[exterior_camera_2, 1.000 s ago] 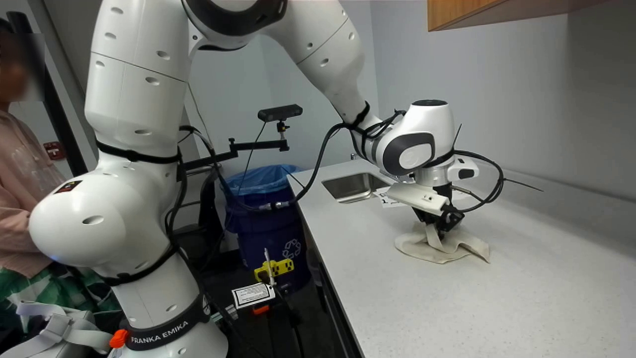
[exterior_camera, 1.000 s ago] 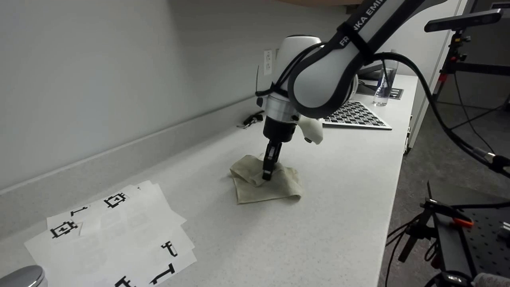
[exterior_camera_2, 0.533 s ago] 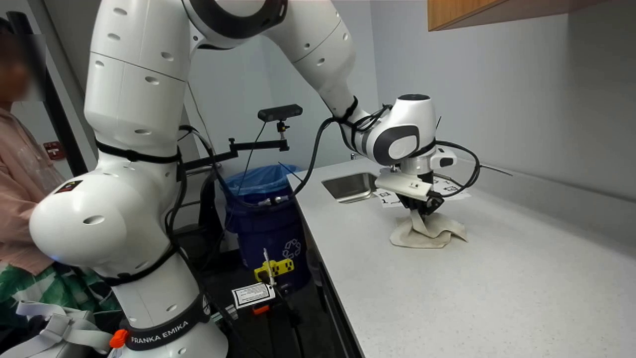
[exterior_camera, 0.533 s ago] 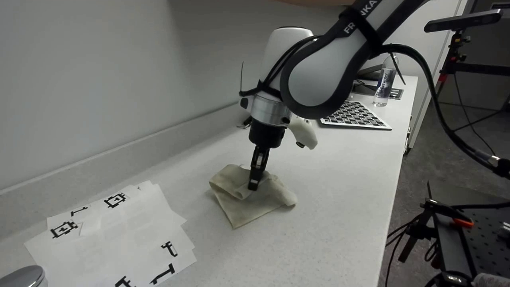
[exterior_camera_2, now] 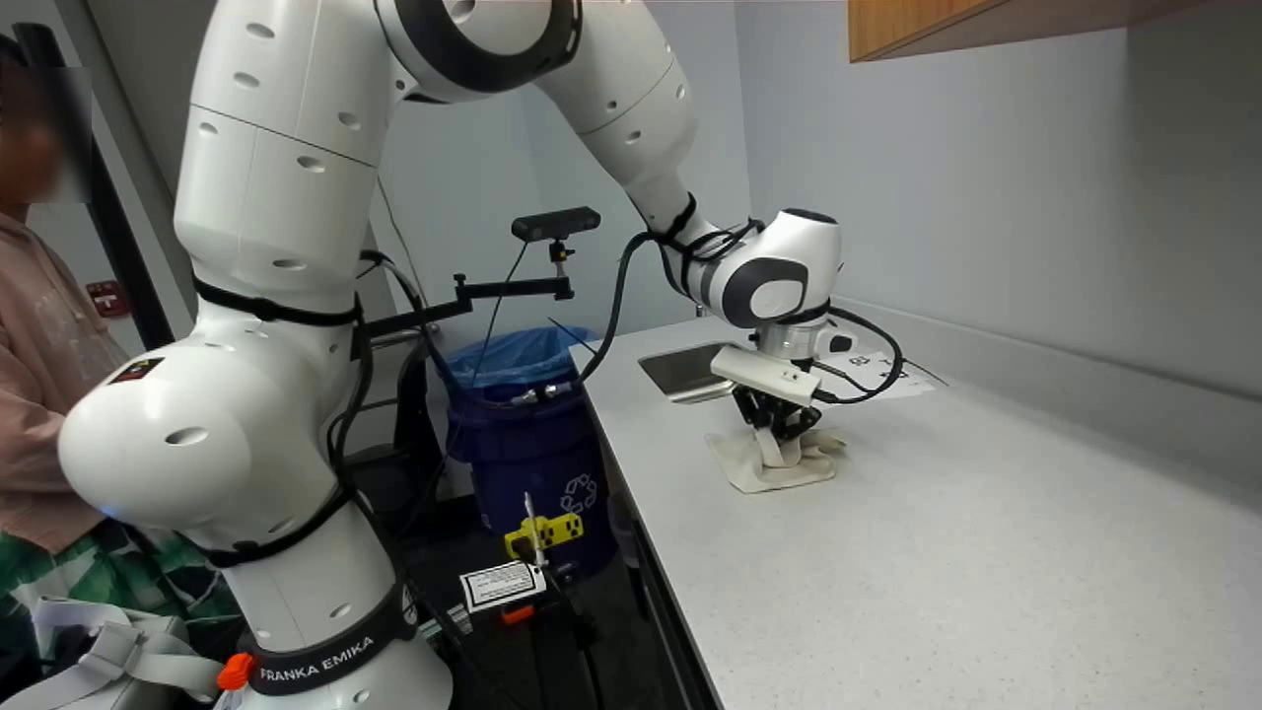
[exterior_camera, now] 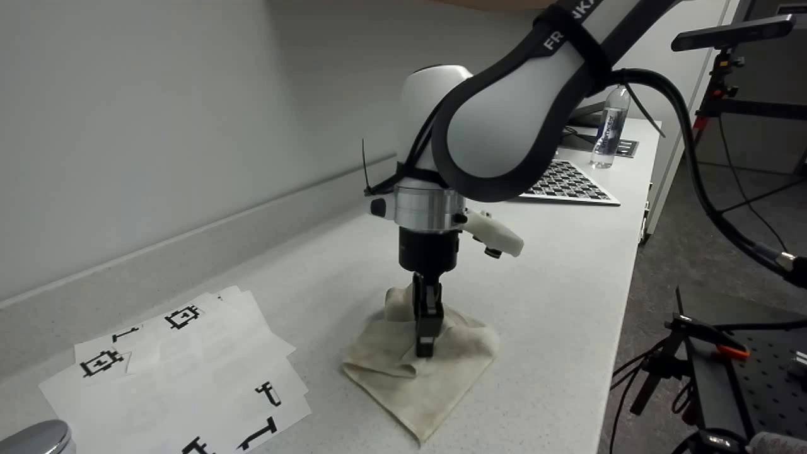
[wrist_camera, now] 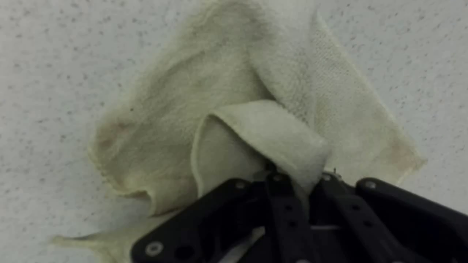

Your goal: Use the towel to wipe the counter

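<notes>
The counter point(exterior_camera_2: 946, 582), open to passage at lower right in an exterior view, is bounded by the wall point(exterior_camera_2: 1006, 207) at right; a wooden overhang point(exterior_camera_2: 932, 28) limits the upper right. In an exterior view, the arm point(exterior_camera: 495, 132) bars the centre, a standing bottle point(exterior_camera: 609, 129) the upper right.

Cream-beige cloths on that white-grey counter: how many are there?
1: the cream-beige fabric towel, lying on the counter, a fold pinched in the black two-fingered end effector. The white robot arm might hide others.
</notes>
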You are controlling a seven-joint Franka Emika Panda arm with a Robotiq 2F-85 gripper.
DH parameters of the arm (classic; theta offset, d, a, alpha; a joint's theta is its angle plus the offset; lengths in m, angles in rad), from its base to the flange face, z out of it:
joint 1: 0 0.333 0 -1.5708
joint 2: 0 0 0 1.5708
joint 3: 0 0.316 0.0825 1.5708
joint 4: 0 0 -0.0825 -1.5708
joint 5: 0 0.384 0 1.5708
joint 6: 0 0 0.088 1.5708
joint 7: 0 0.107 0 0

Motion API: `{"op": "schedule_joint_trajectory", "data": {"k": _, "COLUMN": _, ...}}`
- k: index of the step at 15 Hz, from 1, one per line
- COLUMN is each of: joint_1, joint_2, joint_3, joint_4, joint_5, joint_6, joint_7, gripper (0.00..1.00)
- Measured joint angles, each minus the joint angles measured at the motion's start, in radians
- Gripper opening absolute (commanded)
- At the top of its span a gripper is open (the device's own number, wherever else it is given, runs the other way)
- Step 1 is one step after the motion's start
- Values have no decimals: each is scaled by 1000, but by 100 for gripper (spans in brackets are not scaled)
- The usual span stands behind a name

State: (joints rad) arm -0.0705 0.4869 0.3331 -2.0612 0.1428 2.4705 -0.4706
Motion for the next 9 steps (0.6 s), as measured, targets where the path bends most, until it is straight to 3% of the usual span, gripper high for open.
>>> {"op": "schedule_joint_trajectory", "data": {"k": 9, "joint_1": 8, "joint_2": -4, "joint_3": 2, "joint_4": 0, "joint_5": 84, "joint_6": -353, "joint_7": -154, "gripper": 3}}
